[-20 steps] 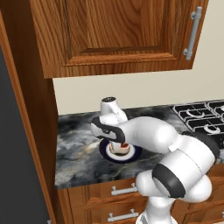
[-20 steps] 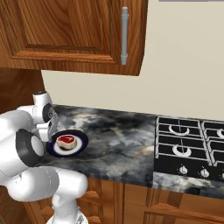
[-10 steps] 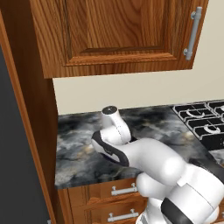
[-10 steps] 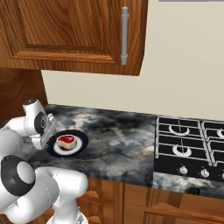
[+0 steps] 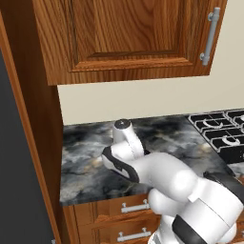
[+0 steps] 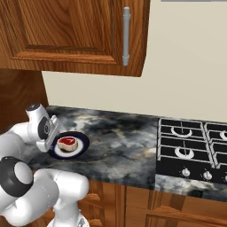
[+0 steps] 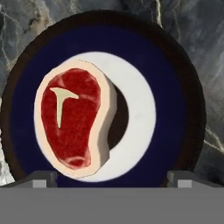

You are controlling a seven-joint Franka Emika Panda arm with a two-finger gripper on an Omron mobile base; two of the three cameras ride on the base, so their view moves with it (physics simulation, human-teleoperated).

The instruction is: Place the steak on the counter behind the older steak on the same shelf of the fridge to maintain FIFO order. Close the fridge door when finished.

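The steak (image 7: 72, 122), thick with a pale tan rim and a red centre, lies on a dark blue plate (image 7: 175, 87) with a white middle. The plate (image 6: 82, 144) stands on the dark marble counter (image 6: 119, 142) near its left end, with the steak (image 6: 66, 142) on it. My gripper (image 7: 111, 179) hangs open just above the steak, its fingertips (image 7: 43, 177) spread wide on either side with nothing between them. In the left base view my arm hides the plate. The fridge's shelf and the older steak are out of view.
A black gas stove (image 6: 190, 146) takes up the counter's right part. Wooden wall cabinets (image 5: 124, 33) hang low over the counter (image 5: 86, 162), and wooden drawers (image 5: 133, 207) sit under it. A tall wooden side panel (image 5: 43, 143) and a dark grey surface (image 5: 16, 181) close off the left.
The hand has come down and to the left over the plate. In the left base view the forearm now covers the plate and steak. The jaws stayed wide.
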